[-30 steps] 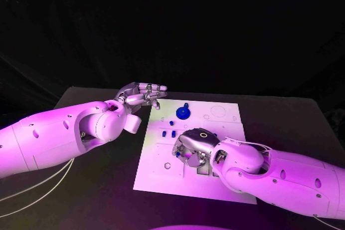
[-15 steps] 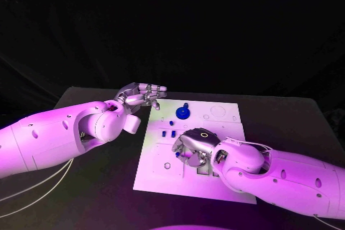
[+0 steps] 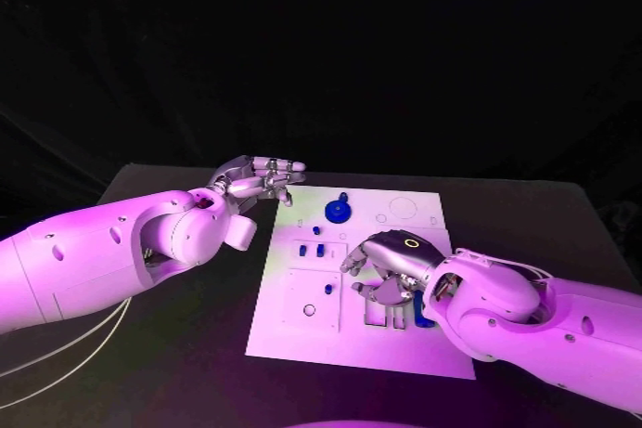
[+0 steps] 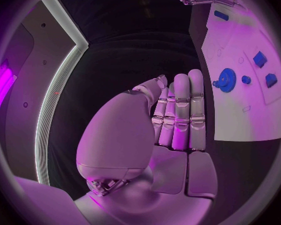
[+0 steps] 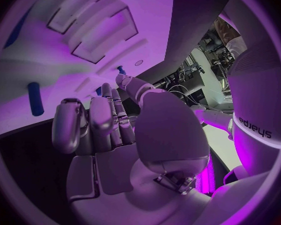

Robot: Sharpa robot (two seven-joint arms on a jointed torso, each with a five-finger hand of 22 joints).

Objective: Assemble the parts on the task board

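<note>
Head view first, from the left: the left hand [image 3: 261, 177] hovers over the tabletop [image 3: 160, 354] just off the far left corner of the white task board [image 3: 402, 349], fingers held straight and close together with nothing in them. A round blue gear [image 3: 340, 208] stands near the board's far edge, with small blue pegs [image 3: 311, 250] a little nearer. Further right, the right hand [image 3: 388, 275] is low over the board's middle, fingers curled above the board beyond the rectangular slots; it pinches nothing, as its fingertips show apart from the thumb with nothing between them. A dark blue piece [image 3: 423, 309] lies just beside that hand, on the side nearer the robot, its long axis running roughly from near edge to far edge. To my eye the right hand is much the nearer to it, so the coming move is likely its to make. Left wrist view shows the flat empty palm plainly, gear [image 4: 225, 79] beyond the fingertips. Right wrist view adds the slots [image 5: 97, 30] up close and a blue rod [image 5: 34, 98] lying beside the curled fingers [image 5: 90, 125].
</note>
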